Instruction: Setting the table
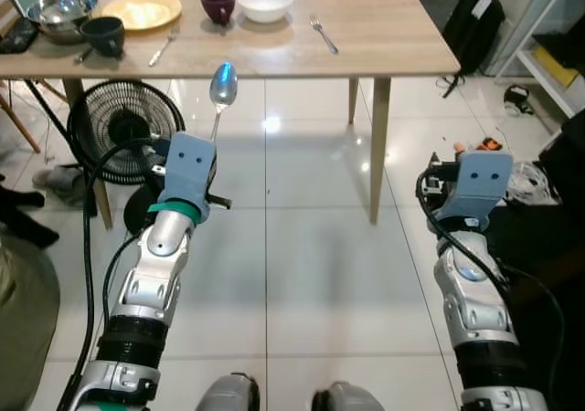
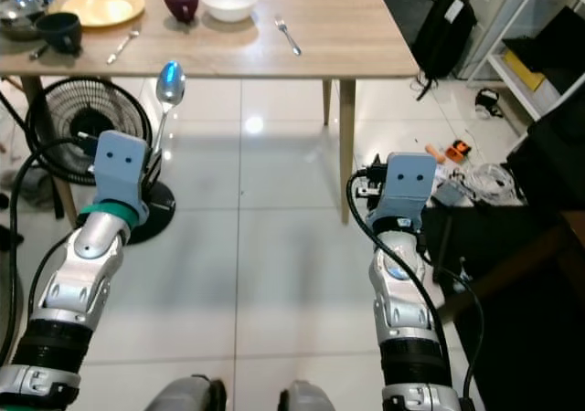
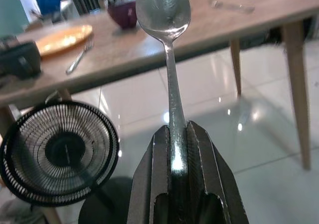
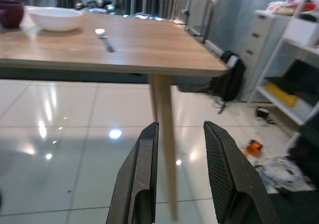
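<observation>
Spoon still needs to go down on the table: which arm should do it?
Left. The left gripper is already shut on the spoon, bowl up, just short of the table edge. The right gripper is open and empty, farther back.

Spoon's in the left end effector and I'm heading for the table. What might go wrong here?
The left end effector pinches only the lower handle of the spoon, so a knock against the table edge could twist it loose. The place settings are crowded: the bowl of the spoon could clip the dark cup or fork.
</observation>
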